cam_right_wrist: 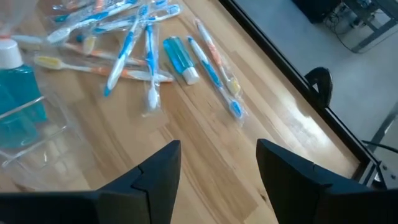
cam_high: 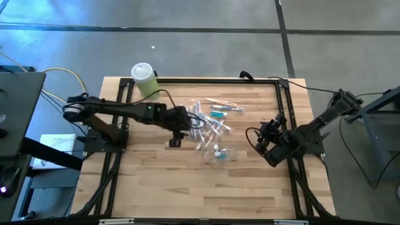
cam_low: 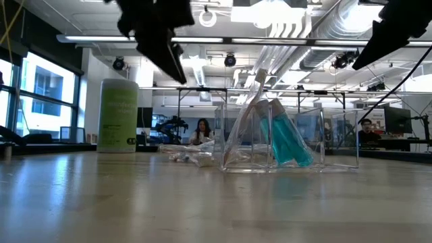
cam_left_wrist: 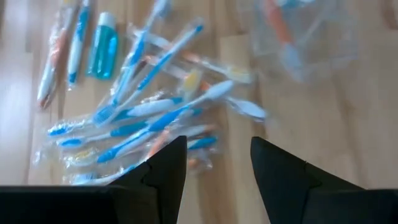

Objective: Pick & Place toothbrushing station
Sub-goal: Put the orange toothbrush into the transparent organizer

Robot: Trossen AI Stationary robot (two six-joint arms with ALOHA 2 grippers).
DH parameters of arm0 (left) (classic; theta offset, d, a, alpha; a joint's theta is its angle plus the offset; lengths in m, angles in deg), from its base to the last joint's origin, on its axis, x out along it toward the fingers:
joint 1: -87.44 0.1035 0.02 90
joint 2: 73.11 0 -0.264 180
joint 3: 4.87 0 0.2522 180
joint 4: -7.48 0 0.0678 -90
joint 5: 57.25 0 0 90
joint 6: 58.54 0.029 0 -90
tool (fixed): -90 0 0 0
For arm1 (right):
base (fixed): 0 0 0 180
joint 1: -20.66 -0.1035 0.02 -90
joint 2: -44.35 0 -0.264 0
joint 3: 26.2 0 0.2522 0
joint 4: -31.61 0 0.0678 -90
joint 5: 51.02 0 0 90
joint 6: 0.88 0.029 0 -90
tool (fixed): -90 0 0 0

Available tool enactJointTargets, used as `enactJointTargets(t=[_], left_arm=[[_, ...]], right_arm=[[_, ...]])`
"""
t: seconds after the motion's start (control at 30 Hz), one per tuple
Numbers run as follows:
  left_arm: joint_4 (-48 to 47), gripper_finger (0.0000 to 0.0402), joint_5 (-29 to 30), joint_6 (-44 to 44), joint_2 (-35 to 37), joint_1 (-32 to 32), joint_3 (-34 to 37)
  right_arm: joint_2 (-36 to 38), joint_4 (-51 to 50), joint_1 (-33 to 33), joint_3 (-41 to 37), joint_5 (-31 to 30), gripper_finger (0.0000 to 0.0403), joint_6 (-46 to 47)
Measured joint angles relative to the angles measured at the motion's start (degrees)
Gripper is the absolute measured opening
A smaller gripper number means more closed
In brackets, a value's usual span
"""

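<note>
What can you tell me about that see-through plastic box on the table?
The clear plastic holder is a thin-walled, open-topped box with compartments, standing upright on the wooden table just in front of the heap of wrapped toothbrushes. Inside, a teal bottle with a white cap leans tilted, and a wrapped toothbrush leans beside it. Neither pincer touches it.

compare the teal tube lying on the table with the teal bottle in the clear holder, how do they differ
The teal tube lies flat on the bare wood beside the loose toothbrushes; the teal bottle leans tilted inside the clear holder. The tube looks slimmer, the bottle broader. The tube sits out in the open, while the bottle shares the holder with a toothbrush. Both are see-through teal with a white cap.
</note>
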Motion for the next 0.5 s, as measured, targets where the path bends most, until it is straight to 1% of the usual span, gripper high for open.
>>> enactJointTargets(t=[0.1,0.2,0.33,0.4,0.5], left_arm=[[5.91,0.017,-0.01,0.03,0.85,3.31,6.07],[7.52,0.017,0.03,0.02,0.64,6.19,9.6],[9.54,0.017,-0.37,-0.38,-0.12,7.89,12.43],[13.13,0.017,-0.47,1.25,-0.63,7.89,13.27],[16.05,0.017,-0.49,4.68,-1.86,7.89,13.87]], right_arm=[[0.0,0.02,1.09,0.0,-0.02,0.0202,-0.02],[0.0,0.25,1.86,0.0,-0.15,0.0202,-0.04],[-0.02,1.45,2.51,0.0,-1.04,0.0202,-1.56],[-0.03,2.71,2.76,0.0,-1.41,0.0202,-2.99],[-0.02,4.74,3.05,0.0,-1.48,0.0202,-5.08]])
